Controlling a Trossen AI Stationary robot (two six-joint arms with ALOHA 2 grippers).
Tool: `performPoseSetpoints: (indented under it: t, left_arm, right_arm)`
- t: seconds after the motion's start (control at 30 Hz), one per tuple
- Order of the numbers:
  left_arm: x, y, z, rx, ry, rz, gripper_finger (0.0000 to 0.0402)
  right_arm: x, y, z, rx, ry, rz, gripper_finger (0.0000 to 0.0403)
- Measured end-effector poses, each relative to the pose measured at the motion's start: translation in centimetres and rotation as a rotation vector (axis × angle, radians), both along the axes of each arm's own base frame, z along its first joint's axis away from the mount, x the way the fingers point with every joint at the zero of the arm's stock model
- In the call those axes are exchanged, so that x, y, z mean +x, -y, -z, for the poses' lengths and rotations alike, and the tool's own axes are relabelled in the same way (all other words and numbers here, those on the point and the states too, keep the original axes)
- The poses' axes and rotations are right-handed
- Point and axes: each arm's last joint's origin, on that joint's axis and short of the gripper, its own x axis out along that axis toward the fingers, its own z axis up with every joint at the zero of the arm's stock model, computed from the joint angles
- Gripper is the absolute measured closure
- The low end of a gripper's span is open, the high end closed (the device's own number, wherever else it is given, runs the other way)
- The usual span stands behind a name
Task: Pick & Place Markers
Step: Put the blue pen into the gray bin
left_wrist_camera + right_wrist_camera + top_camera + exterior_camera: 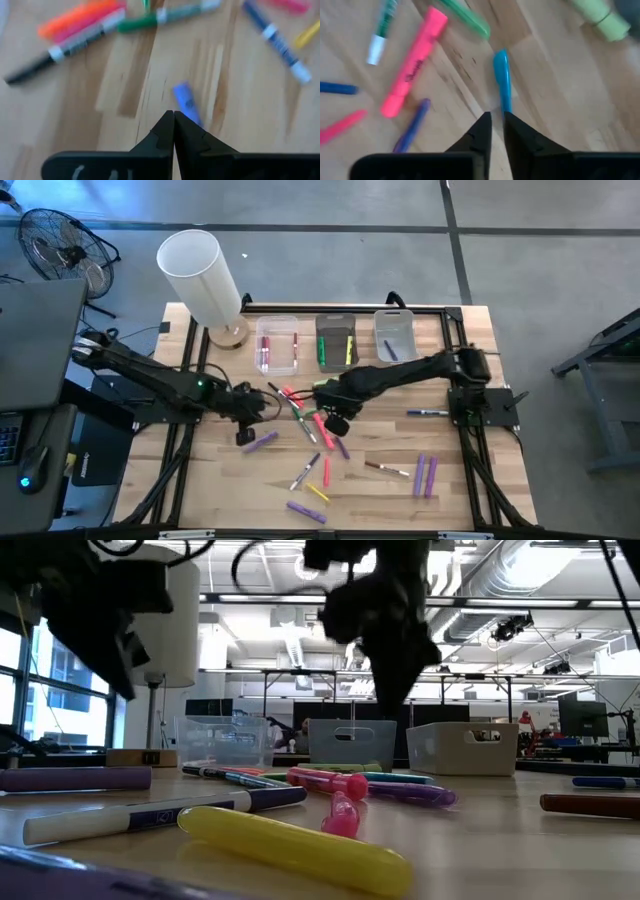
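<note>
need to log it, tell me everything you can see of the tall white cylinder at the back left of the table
The tall white cylinder is plain, smooth and matte, likely paper or plastic, with an open round top. It stands upright on a light wooden base at the table's back left corner, just left of the clear bin. Neither arm touches it, and no marker lies against it.

You have three bins [277, 345] along the worktop's [220, 480] far edge. Roughly twenty markers [322, 430] lie scattered. Two arms work here.
</note>
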Motion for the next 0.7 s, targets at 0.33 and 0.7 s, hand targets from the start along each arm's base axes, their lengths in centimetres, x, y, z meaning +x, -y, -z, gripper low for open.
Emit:
performPoseSetpoints:
  t: [0.33, 0.7]
  left_arm:
    - [-1.2, -0.7, -1.6, 0.027, 0.093, 0.013, 0.0401]
    - [-1.3, -0.8, -1.4, 0.047, 0.072, 0.036, 0.0401]
  right_arm:
    - [0.8, 1.5, 4.7, 0.020, -0.109, 0.012, 0.0301]
    - [1.5, 1.4, 7.3, 0.018, -0.144, 0.005, 0.0327]
